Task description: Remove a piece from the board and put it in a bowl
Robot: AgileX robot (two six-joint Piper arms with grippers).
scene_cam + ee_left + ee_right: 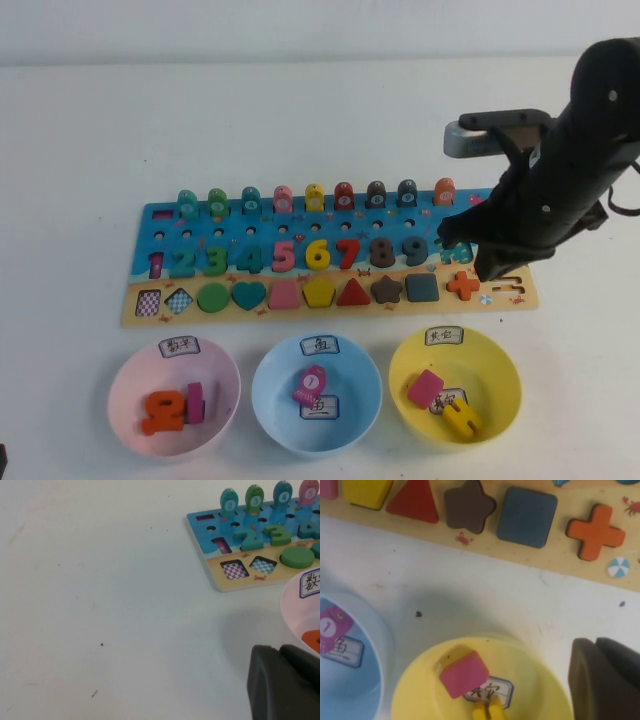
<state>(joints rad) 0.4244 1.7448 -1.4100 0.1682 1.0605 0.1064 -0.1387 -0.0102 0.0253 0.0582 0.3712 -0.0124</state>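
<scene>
We see a white tabletop [300, 120] with the board [160, 215] lying lengthwise across its middle. The right arm [580, 150] reaches down from the far right over the board's right end. Along the near edge sit the pink bowl [130, 385], the light-blue bowl [350, 370] and the yellow bowl [490, 365], left to right. The right gripper [490, 265] hangs over the board's right end, just beside the orange plus sign [462, 285], with its jaws closed. We cannot tell whether anything is pinched between them. The left gripper [282, 685] hovers over the tabletop near the pink bowl's rim, off the board's left end. In the yellow bowl lie a magenta square piece [426, 388] and a yellow piece [462, 420]. The coral chevron piece is not visible to us; the arm hides that corner of the board.
</scene>
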